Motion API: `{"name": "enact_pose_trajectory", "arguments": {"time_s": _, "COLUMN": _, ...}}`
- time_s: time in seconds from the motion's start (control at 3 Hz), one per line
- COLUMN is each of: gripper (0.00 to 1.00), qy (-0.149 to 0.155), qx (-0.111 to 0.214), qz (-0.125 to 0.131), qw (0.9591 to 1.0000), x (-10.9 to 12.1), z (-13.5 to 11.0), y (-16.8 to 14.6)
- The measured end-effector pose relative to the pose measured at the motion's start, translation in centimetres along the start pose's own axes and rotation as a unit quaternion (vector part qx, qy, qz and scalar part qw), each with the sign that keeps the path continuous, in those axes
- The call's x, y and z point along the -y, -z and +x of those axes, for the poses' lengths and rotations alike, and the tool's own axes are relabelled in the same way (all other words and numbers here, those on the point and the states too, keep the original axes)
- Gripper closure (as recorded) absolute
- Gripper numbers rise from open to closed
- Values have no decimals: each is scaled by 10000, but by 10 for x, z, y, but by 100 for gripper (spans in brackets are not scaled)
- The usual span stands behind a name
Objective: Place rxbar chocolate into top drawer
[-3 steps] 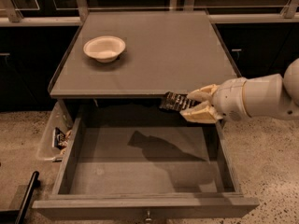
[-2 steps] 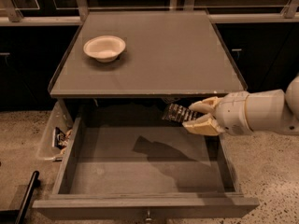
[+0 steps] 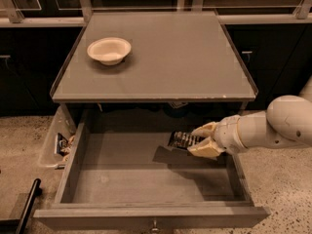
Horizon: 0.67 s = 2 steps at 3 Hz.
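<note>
Nearest: front panel of the top drawer (image 3: pixel 97 217), pulled open, small knob (image 3: pixel 155 224) at its lower edge, bare grey bottom inside. Off to the near left, on the speckled ground, a dark rod (image 3: pixel 27 206). Further in, over the right rear part of the drawer's bottom: the hand (image 3: pixel 195 141), reaching in from the right on a pale arm (image 3: pixel 273 126), clamped on the rxbar chocolate (image 3: pixel 183 140). Pinched at its right end between upper and lower fingers (image 3: pixel 204 129), left end sticking out free. Held above the drawer's bottom, judging by the shadow cast beneath it, and not yet resting. Looks light, thin and fairly stiff inside a slick wrapper: likely to slide under a weak squeeze, unlikely to suffer from a short fall. Best gripped across the flat faces near one end, as here, leaving the rest clear to meet the wood first. Beside the drawer's left wall, a clear plastic bin (image 3: pixel 48 147) with a few small items, too small to identify. Above and behind, the bench (image 3: pixel 185 62). On its far left, well apart from the hand, a round cream bowl (image 3: pixel 109 50), upright. Beyond, dark cabinets (image 3: pixel 29 77).
</note>
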<state>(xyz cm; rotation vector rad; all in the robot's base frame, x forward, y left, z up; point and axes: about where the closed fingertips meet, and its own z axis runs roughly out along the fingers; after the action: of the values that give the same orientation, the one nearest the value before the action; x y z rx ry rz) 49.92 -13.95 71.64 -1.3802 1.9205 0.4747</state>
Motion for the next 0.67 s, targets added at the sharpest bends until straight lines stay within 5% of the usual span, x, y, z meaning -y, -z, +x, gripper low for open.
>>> {"name": "enact_pose_trajectory", "arguments": {"time_s": 0.67, "gripper": 100, "qy": -111, "qx": 2, "qz": -21, "qw": 9999, "x": 3, "z": 12, "y": -24}}
